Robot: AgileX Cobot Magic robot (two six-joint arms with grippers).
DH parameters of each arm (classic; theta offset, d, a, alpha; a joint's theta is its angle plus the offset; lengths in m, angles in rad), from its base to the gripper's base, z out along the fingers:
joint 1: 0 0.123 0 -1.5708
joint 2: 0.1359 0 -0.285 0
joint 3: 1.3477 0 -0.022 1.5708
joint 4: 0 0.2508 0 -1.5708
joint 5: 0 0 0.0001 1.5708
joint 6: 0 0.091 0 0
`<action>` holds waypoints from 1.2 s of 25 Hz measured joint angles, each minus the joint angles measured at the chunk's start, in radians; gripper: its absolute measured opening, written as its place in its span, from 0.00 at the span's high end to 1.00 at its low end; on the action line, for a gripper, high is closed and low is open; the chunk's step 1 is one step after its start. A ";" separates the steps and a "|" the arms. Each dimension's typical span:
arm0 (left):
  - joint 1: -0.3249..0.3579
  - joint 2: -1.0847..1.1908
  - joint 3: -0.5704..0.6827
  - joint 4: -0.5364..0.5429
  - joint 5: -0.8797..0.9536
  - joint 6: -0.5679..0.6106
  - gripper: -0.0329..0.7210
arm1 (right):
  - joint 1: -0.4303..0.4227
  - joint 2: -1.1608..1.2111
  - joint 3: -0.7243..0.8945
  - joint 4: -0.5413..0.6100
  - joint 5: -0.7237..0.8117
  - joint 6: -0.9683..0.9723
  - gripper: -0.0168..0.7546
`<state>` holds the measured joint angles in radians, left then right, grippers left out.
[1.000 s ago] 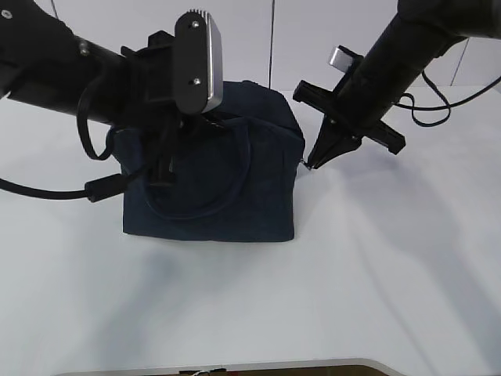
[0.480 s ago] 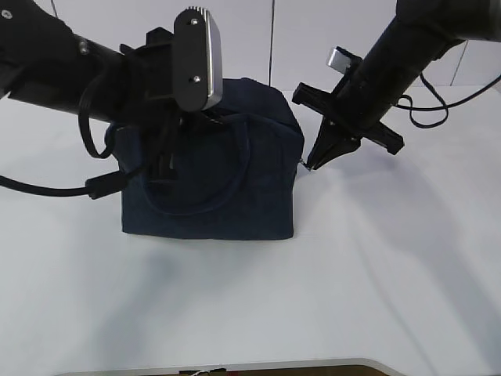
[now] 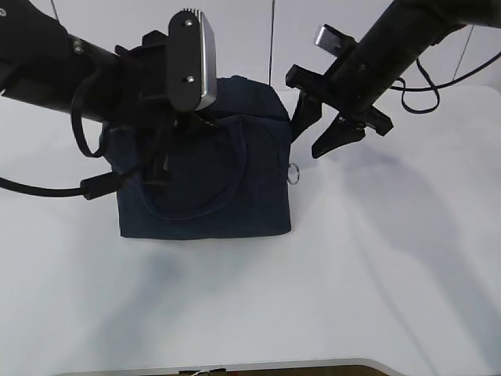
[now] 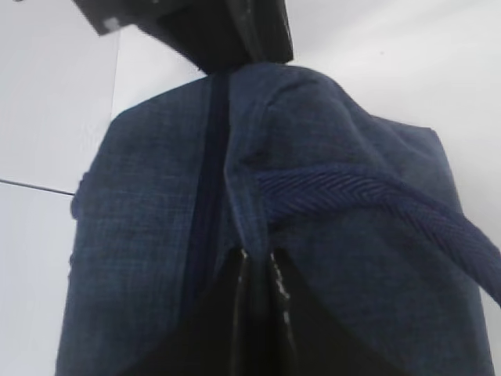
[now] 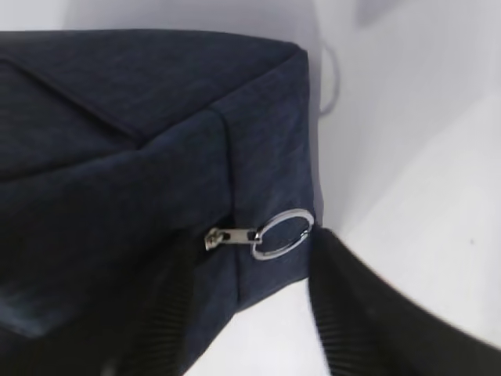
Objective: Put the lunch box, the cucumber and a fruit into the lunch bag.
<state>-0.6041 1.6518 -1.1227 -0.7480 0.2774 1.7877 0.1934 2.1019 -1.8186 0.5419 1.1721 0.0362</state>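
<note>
A plain white surface [image 3: 376, 282] fills the foreground, bare in front of the dark navy lunch bag [image 3: 205, 180], which stands upright left of centre against a pale wall. The bag's silver ring pull [image 3: 293, 173] hangs free at its right end, just beside the fabric and touching no finger. Above and slightly right of that ring, the right end effector [image 3: 317, 129] hovers with its fingers spread apart and nothing between them; the wrist view looks down between the two dark fingers [image 5: 352, 329] at the ring and the small zipper slider beside it. On the bag's left, the left end effector [image 4: 258, 274] is pinched tight on the fabric at the top of the bag, next to a woven loop handle [image 4: 376, 200] and the closed zipper line. The left arm's camera housing [image 3: 190, 61] hides that grip in the exterior view.
</note>
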 joint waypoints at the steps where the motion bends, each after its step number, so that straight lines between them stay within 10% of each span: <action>1: 0.002 0.000 0.000 0.000 0.002 0.000 0.96 | 0.000 0.000 -0.007 0.002 0.015 -0.005 0.44; 13: 0.002 0.000 0.000 0.000 0.024 0.000 0.92 | 0.000 -0.001 -0.123 -0.104 0.050 -0.192 0.32; 23: 0.002 -0.002 0.000 -0.011 0.046 0.000 0.42 | 0.000 -0.124 -0.125 -0.215 0.061 -0.223 0.32; 30: 0.002 -0.073 0.000 -0.097 0.048 -0.002 0.32 | 0.000 -0.165 -0.125 -0.218 0.070 -0.229 0.32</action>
<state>-0.6025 1.5788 -1.1227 -0.8446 0.3252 1.7860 0.1934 1.9365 -1.9439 0.3236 1.2419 -0.1926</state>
